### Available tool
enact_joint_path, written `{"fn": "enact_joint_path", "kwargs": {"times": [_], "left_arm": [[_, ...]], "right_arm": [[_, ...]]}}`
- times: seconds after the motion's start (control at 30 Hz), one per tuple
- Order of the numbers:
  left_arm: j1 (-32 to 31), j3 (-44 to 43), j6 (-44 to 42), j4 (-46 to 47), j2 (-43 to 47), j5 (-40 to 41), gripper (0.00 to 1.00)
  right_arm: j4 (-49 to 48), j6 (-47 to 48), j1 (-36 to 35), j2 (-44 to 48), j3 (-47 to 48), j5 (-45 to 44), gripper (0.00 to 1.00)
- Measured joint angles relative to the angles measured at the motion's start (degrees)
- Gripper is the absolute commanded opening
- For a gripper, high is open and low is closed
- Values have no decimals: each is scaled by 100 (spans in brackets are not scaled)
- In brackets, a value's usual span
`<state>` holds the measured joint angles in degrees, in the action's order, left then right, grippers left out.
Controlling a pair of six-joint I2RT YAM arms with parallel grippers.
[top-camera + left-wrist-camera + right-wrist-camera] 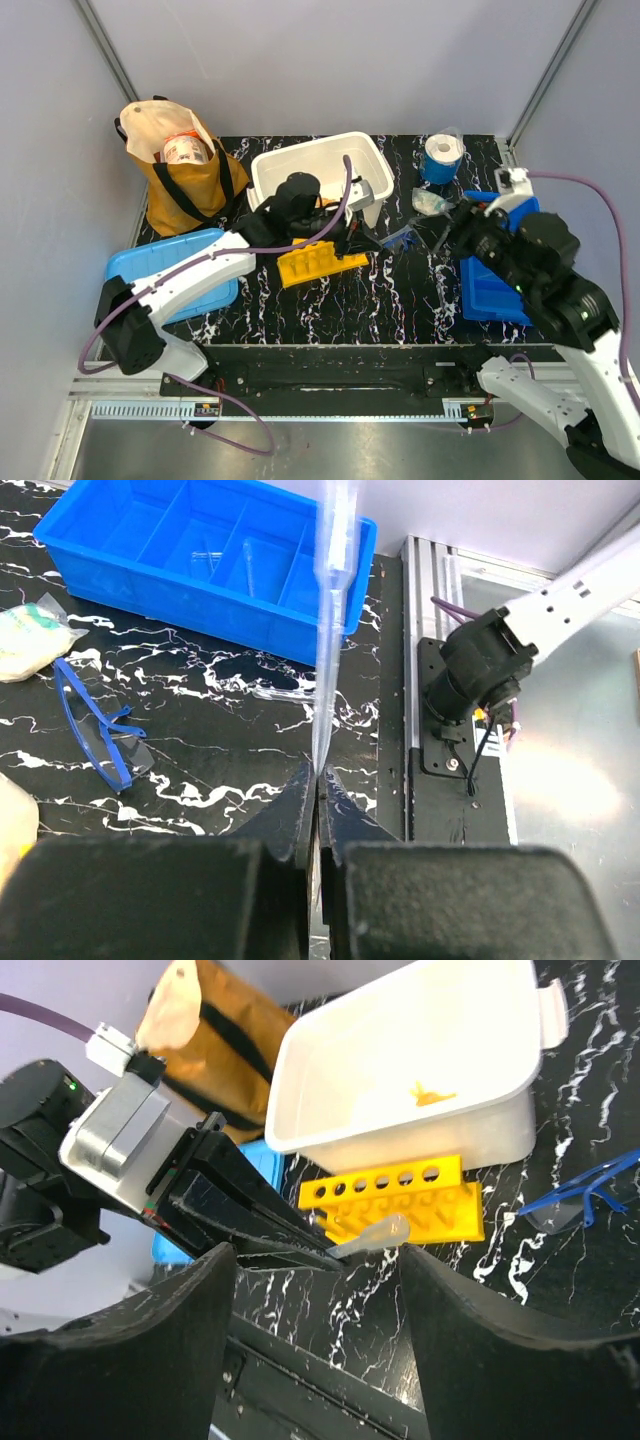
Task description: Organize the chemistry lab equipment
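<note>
Black marbled table point(230, 740): safety glasses point(95, 725) lie off to the left gripper's point(318, 780) side, blue divided tray point(180, 605) sits farther ahead.

The left arm point(190, 270) extends from its base at the near left diagonally toward the centre, with the forearm low and the wrist directed to the right. The left claw point(318, 780) has both jaws pressed together on one end of a thin clear tube point(325, 660). The right arm point(560, 300) rises from its base at the near right, folds at the elbow and directs its wrist to the left. The right claw point(318, 1250) has its jaws wide apart and grips nothing. It faces the tip of the left claw at close range.
</note>
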<state>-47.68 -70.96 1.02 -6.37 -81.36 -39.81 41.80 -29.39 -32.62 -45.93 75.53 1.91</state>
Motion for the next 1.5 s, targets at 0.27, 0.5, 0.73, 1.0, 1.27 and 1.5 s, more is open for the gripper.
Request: {"fn": "enact_joint_path", "kwargs": {"times": [0.27,0.5,0.73,1.0,1.27,1.5], "left_arm": [[-181,-334,468,203,-431,199,0],[-404,-398,723,407,-540,236,0],[-466,-435,942,560,-713,479,80],[-455,-37,872,96,-251,1237,99],[-455,514,354,-1088,1432,2507,99],[-455,1071,-125,-1606,2715,3062,99]], "right_arm": [[-791,-911,0,726,-1436,-673,72],[-1429,-1362,0,437,-2205,-828,21],[-2009,-1749,-9,573,-2538,-1158,0],[-1458,-1620,90,273,-2188,-2651,0],[-859,-1294,1534,-17,-1843,-3126,0],[-887,-1209,4111,-1019,-2243,-1725,0]]}}
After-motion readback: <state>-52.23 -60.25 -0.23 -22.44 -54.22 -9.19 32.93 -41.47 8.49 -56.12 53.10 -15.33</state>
